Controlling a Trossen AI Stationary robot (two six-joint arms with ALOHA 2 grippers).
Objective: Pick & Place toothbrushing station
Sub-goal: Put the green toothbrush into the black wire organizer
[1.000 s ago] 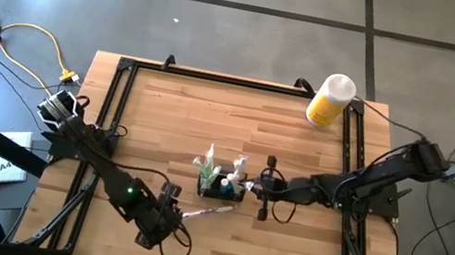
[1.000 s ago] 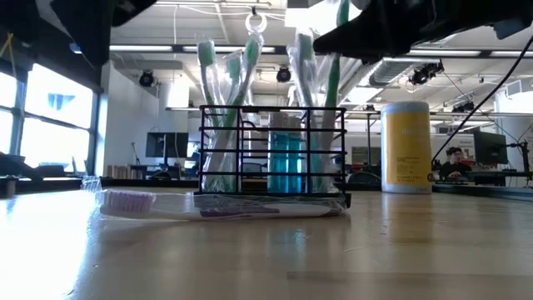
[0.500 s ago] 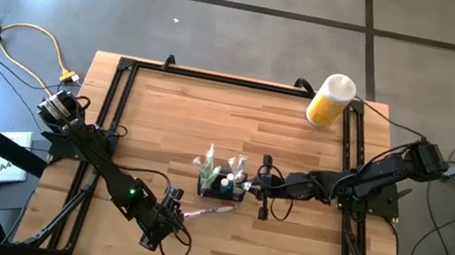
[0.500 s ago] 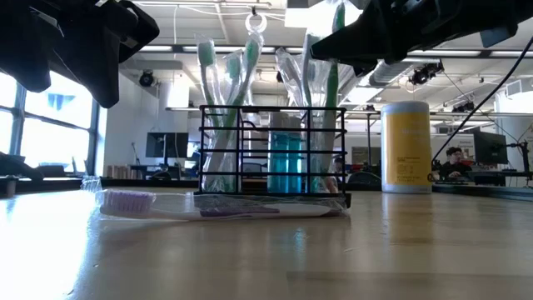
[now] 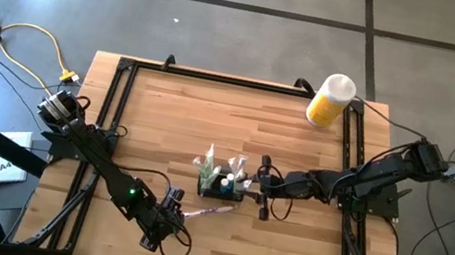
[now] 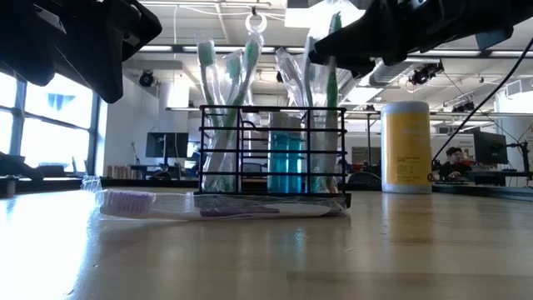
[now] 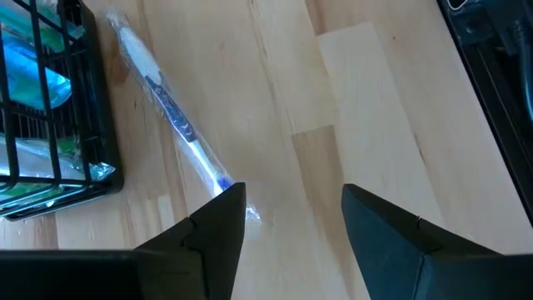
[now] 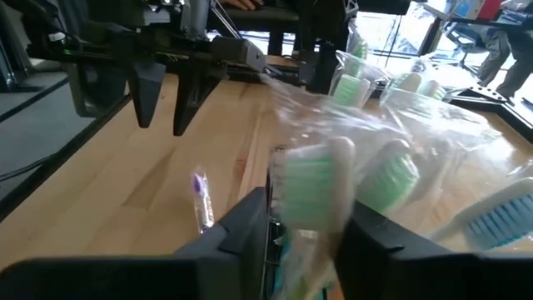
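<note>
Here your wood tabletop [image 5: 211,115] sits on grey floor [image 5: 228,15]. The station [image 5: 222,186] stands upright, long side across. Left claw [image 5: 176,223] is released; right claw [image 5: 247,185], I cannot tell.

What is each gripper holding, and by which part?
Left gripper: nothing, open above the table. Right gripper: open around the wrapped green toothbrush head in the toothbrushing station; no firm grip shows.

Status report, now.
Right gripper at the black organiser, a wrapped toothbrush between its fingers. Left gripper open over loose toothbrush.
</note>
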